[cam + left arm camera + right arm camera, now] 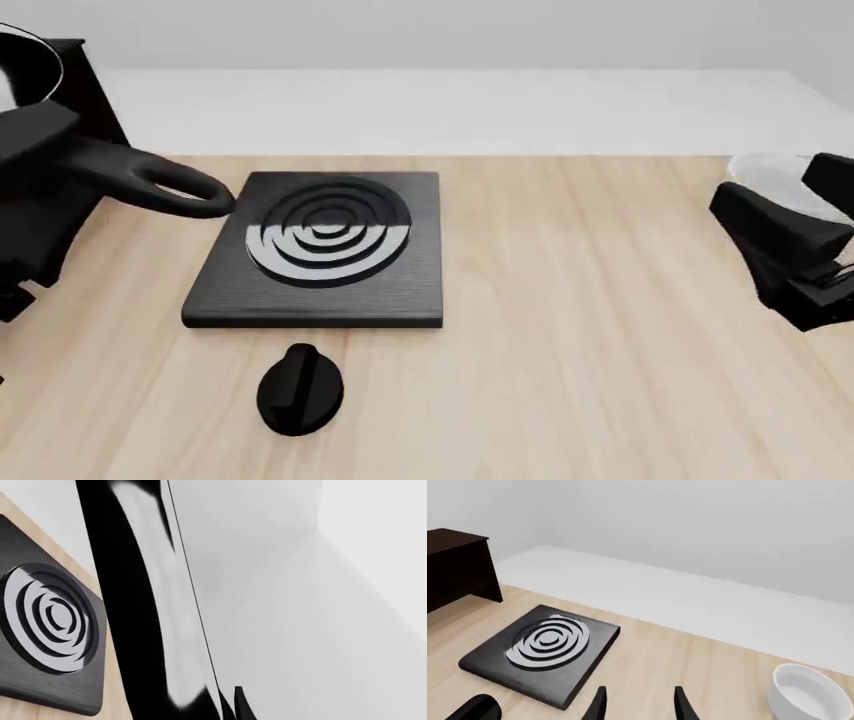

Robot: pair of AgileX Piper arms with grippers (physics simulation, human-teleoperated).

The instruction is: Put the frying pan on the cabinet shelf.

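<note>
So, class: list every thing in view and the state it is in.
Pan, lifted off the table, in left claw.
Left claw, shut on pan.
Right claw, open, empty.
Burner, flat on table, bare.
Knob, lying on table.
Bowl, upright, empty.

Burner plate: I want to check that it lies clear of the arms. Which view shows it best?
The front view: the whole burner plate shows, apart from both arms. The right wrist view shows it whole but farther off; the left wrist view crops it.
</note>
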